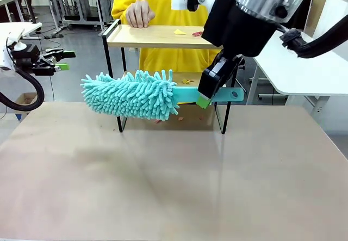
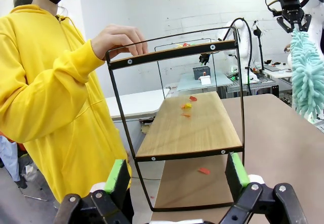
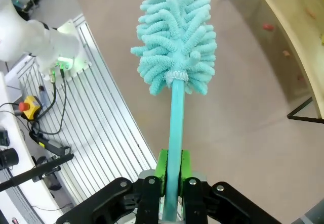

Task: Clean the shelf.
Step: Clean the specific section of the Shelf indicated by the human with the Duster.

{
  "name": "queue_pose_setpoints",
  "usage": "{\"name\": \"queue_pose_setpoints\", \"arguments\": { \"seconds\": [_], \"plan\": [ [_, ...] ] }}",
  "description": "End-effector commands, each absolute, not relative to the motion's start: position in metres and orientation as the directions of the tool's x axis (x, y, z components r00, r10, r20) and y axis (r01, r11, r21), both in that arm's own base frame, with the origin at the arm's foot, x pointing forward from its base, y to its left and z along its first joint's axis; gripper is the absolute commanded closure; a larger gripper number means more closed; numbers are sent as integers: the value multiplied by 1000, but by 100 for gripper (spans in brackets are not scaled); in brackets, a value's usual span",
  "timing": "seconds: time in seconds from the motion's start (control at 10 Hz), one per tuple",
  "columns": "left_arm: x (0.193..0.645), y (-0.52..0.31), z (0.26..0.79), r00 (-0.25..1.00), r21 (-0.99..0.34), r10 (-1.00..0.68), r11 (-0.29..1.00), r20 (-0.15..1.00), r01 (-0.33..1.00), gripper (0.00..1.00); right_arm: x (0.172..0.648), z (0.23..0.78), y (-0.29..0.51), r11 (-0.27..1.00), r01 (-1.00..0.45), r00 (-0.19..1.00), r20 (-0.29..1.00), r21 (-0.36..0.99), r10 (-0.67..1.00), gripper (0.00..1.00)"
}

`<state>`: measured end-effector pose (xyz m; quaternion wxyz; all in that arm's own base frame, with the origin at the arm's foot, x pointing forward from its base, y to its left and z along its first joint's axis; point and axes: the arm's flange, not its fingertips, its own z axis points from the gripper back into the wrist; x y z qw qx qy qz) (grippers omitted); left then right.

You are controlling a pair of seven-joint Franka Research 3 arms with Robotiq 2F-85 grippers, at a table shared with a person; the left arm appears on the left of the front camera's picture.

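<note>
light: bright, even | shadows: soft | wrist views: edges bowed, perhaps hazy

In the front view the duster [image 1: 130, 95] hides most of the lower board of the shelf [image 1: 152, 36], and the right arm [image 1: 244, 12] covers the top board's right end. The right gripper [image 1: 204, 100] masks part of the duster handle. The yellow and red scraps [image 1: 179, 32] on the boards are too small to identify, perhaps paper. In the left wrist view the picture's right edge cuts off the duster.
</note>
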<state>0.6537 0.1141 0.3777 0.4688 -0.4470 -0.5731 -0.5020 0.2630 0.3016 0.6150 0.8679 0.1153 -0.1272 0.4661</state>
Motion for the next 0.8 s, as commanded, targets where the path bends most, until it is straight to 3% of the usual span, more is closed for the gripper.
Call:
{"name": "queue_pose_setpoints", "arguments": {
  "seconds": [0.0,0.1,0.3,0.5,0.7],
  "plan": [
    [653,114,380,-165,160,40,94,986,983,0,259,616,293,510,-858,499,335,64,799,87],
    [653,114,380,-165,160,40,94,986,983,0,263,615,302,539,-838,533,328,82,780,87],
    [653,114,380,-165,160,40,94,986,983,0,246,660,355,700,-714,611,461,-30,643,87],
    [653,114,380,-165,160,40,94,986,983,0,247,689,395,763,-642,618,543,-69,569,87],
    [653,114,380,-165,160,40,94,986,983,0,264,718,446,896,-442,675,646,-33,356,87]
  ]
}}
